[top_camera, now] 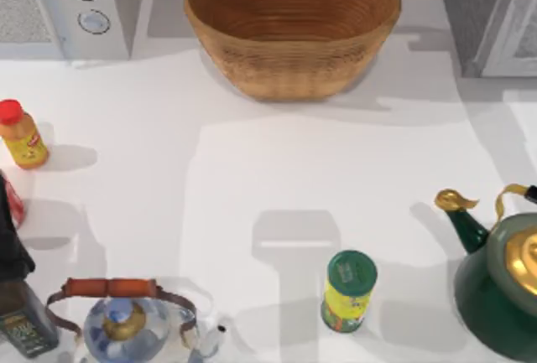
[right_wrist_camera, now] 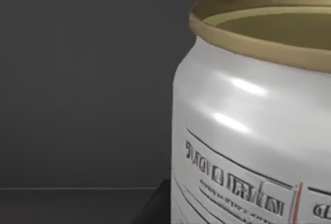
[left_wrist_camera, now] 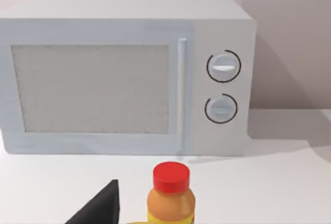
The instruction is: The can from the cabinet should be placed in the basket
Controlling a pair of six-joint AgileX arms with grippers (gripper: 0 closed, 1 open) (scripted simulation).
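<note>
Reaching into the dark cabinet (top_camera: 487,11), the right arm faces the can (right_wrist_camera: 248,131) closely; finger state unclear. Centre the fingers before closing.

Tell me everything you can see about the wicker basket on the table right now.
The basket is a large, round, bowl-shaped piece of tan-brown woven wicker, ribbed with concentric rings inside and out. It stands upright on the white table at the far middle, between the microwave and the cabinet, touching neither. Its inside looks empty.
</note>
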